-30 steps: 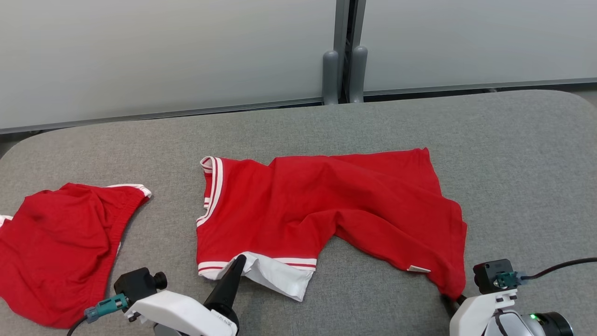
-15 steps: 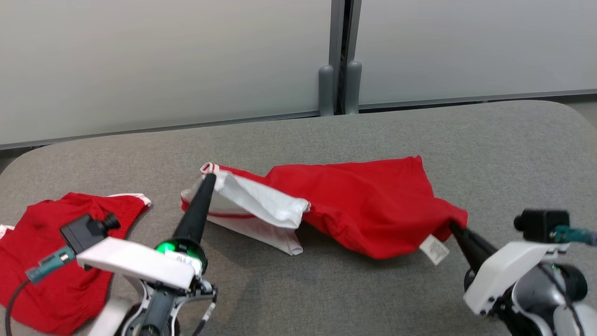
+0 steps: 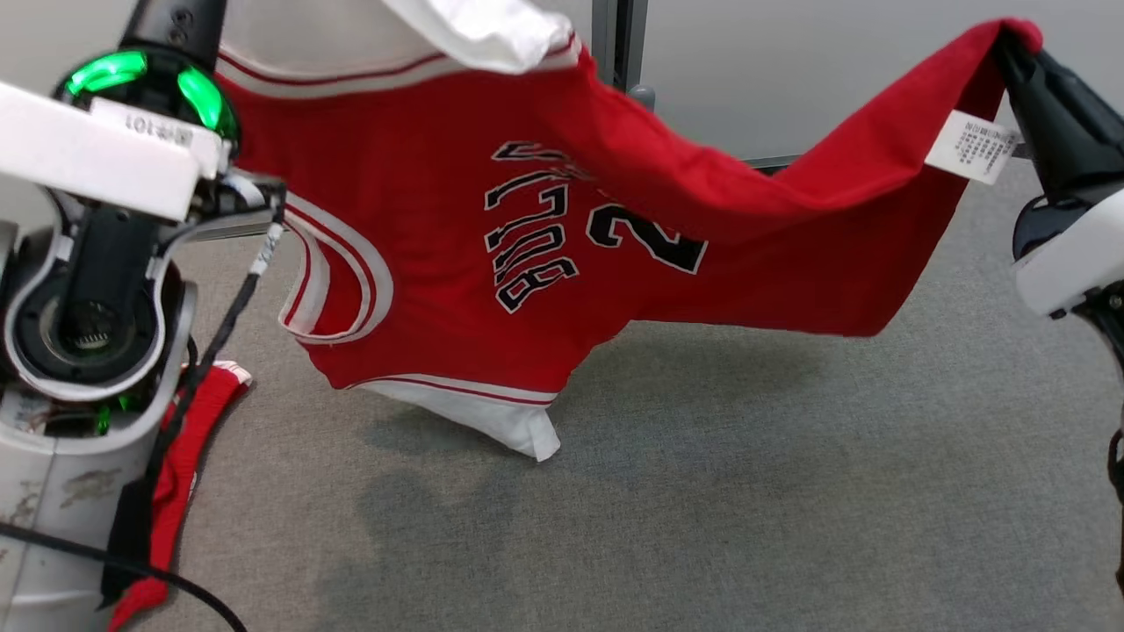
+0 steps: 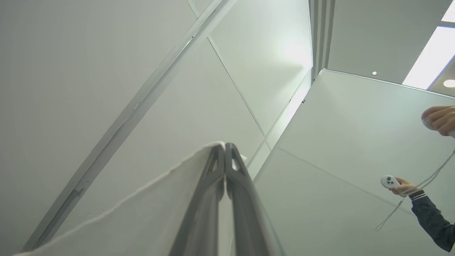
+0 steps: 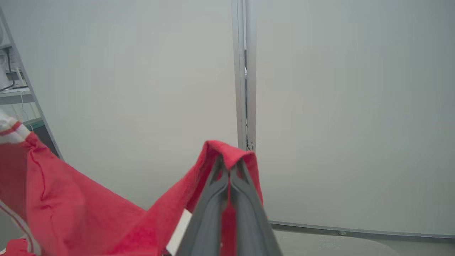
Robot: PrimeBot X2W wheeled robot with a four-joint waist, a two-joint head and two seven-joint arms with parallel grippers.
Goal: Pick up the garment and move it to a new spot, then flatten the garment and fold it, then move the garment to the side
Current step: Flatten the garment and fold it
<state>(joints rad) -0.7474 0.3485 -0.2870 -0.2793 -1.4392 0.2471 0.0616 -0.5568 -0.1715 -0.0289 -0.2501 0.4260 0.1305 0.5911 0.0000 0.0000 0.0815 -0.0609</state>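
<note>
Red jersey (image 3: 615,263) held above grey tabletop (image 3: 702,491), L claw (image 4: 225,149) clenched on white edge, prob. hem, R claw (image 5: 230,167) clenched on corner.

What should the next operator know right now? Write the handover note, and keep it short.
Left tool: shut on a white edge of the jersey.
Right tool: shut on a red corner of the jersey, beside the care label.
The jersey hangs stretched between both tools above the grey table. Its print faces the head camera and its lowest white corner is close to the table. A second red garment lies on the table at the left, by the left arm.
Done: pickup.
Left: lay it at a new spot, flatten, fold, move it aside.
</note>
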